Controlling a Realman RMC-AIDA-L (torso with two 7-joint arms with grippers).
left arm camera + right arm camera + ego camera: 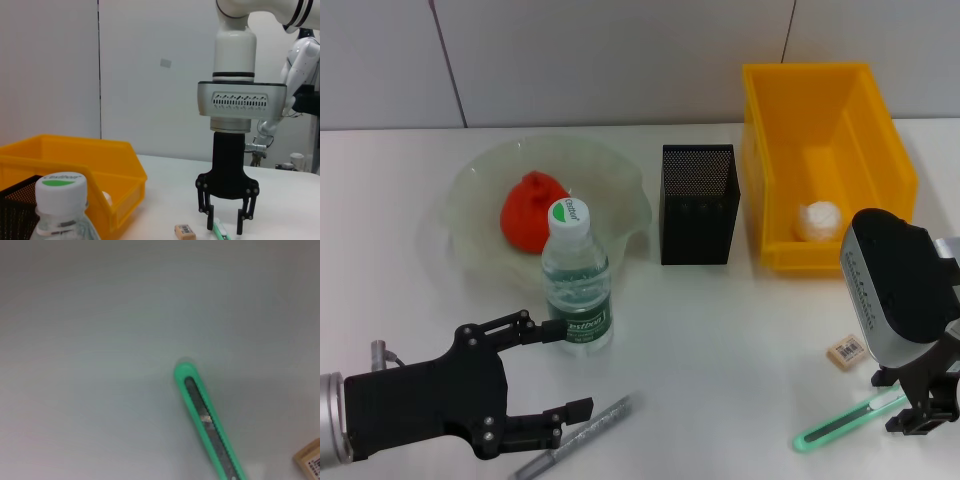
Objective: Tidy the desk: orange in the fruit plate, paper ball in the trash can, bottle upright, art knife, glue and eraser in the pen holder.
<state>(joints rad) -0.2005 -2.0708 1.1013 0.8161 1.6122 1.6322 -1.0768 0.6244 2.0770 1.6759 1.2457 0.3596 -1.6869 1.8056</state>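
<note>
White desk under a grey wall. Beside the eraser (846, 353), the green art knife (845, 421) lies flat, its long axis slanting away from the right gripper (917, 407), whose open fingers straddle its near end. The fingers do not hide that end. The left gripper (560, 370) hangs open by the upright bottle (576, 278).

I see orange (532, 212) in fruit plate (480, 180), bottle (576, 280) upright before it, pen holder (698, 204) right, paper ball (818, 220) in trash can (840, 110), art knife (848, 421) beside eraser (846, 352).
</note>
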